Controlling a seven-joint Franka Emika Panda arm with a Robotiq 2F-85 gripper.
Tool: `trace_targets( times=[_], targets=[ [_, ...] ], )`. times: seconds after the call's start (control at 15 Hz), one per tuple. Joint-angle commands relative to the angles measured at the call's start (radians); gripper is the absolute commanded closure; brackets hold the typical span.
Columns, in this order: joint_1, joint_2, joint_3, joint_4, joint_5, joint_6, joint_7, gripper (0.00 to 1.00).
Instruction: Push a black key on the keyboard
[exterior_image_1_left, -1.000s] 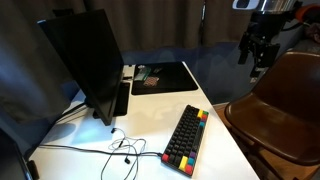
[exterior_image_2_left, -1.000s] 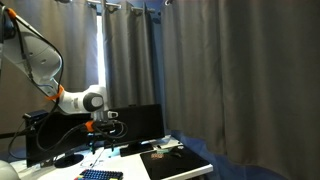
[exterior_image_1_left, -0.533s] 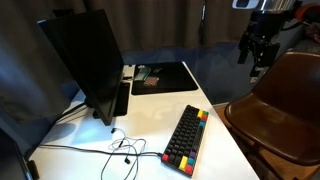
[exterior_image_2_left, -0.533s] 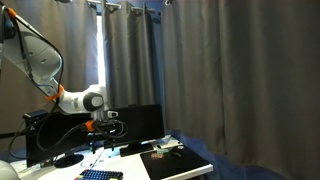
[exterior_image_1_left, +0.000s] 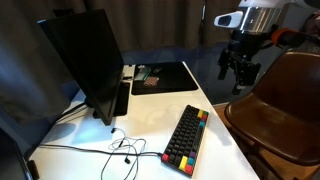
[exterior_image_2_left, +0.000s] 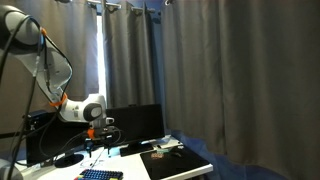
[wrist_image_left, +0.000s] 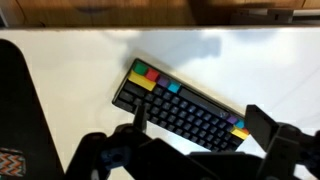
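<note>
The keyboard (exterior_image_1_left: 187, 138) lies on the white table near its front right edge, with black keys in the middle and coloured keys at its ends. My gripper (exterior_image_1_left: 238, 68) hangs open and empty in the air above and behind it, near the chair. In the wrist view the keyboard (wrist_image_left: 185, 108) lies diagonally below, between my two spread fingers (wrist_image_left: 198, 116). In an exterior view the gripper (exterior_image_2_left: 97, 136) is above the keyboard (exterior_image_2_left: 100, 175), not touching it.
A black monitor (exterior_image_1_left: 85, 65) stands at the table's left. A flat black desk mat (exterior_image_1_left: 160, 77) lies at the back. Thin cables (exterior_image_1_left: 115, 150) trail at the front left. A brown chair (exterior_image_1_left: 285, 100) stands close to the table's right edge.
My gripper has moved down and in towards the table, closer to the keyboard. The keyboard has not moved.
</note>
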Motion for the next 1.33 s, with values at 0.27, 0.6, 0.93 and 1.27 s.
trace_targets(
  times=[0.27,0.6,0.93,1.27],
  targets=[
    [-0.058,0.365,0.123,0.192,0.005,0.273,-0.091,0.0],
    [-0.109,0.528,0.188,0.288,-0.073,0.335,-0.087,0.0],
    [-0.135,0.613,0.196,0.35,-0.163,0.344,-0.072,0.5],
    [-0.155,0.661,0.204,0.38,-0.2,0.34,-0.073,0.84]
  ],
)
